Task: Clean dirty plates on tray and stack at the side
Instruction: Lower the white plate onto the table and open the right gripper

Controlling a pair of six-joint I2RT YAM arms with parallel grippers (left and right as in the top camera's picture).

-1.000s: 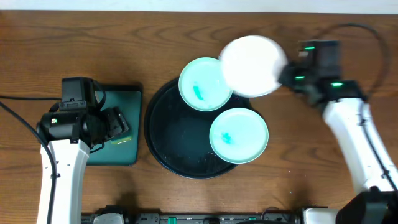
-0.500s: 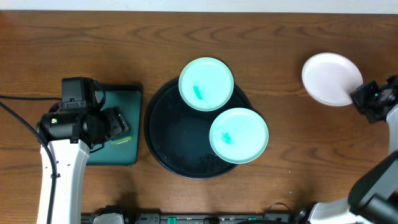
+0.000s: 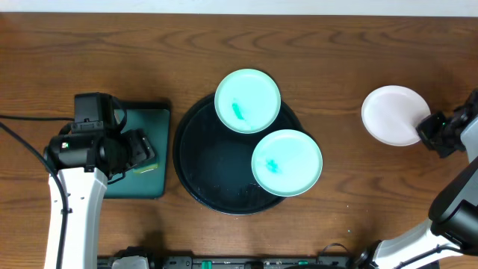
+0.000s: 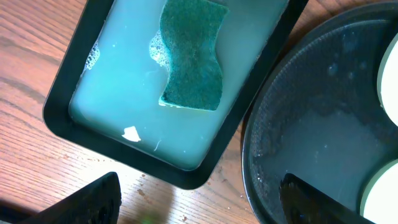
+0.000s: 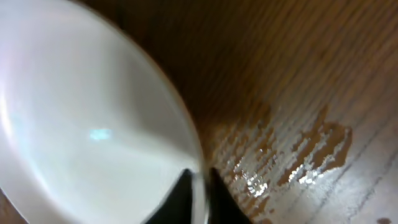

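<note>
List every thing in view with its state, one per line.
Tray: wet.
Right gripper: shut on white plate.
White plate: clean, off the tray.
Far mint plate: teal smear, overhanging tray's edge.
Near mint plate: teal smear, overhanging tray's edge.
Sponge: lying in soapy water.
Left gripper: open.

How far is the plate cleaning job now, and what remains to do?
Done: the white plate looks clean and is off the black tray, at the right side of the table. In hand: the right gripper pinches its rim. Remaining: the far mint plate and the near mint plate lie on the tray with teal smears; the sponge sits in the small tray, below the open left gripper.
</note>
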